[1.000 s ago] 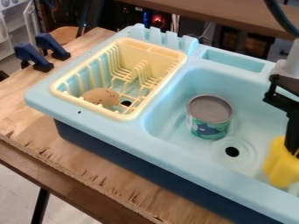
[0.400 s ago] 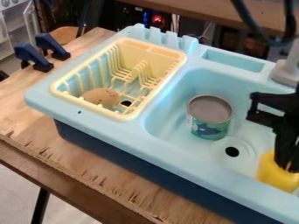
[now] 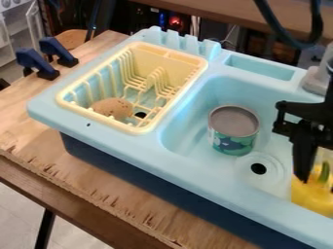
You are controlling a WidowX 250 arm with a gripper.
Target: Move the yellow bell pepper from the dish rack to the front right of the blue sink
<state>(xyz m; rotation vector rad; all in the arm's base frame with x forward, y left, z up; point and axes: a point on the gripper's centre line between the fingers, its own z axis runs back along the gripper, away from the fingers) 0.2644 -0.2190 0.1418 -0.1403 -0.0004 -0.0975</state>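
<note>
Yellow and lumpy, with a green bit on top, a pepper-looking thing (image 3: 313,195) sat over at the lower right of the camera view, down in the light blue toy sink (image 3: 195,160) and partly cut off by the picture's edge. The black gripper (image 3: 317,177) hung right over it, and its pincer looked spread to me: one finger (image 3: 303,163) pointed down at the left side of the pepper-looking thing, with a gap to the right of that finger where yellow and green showed through. Couldn't tell if the finger was actually touching. A bit further left was the round drain hole (image 3: 259,168), and just up from that a can (image 3: 232,137) stood upright in the same basin, grey on top with a teal patterned side. Pale yellow dish rack (image 3: 156,56) was set into the left part of the unit, with a brown potato-ish lump (image 3: 112,108) lying in its near end. Grey faucet (image 3: 317,80) stood at the back right, behind the gripper. Whole unit was on a wooden table (image 3: 123,187), and two dark blue clamps (image 3: 31,61) were on the wood near the far left.
</note>
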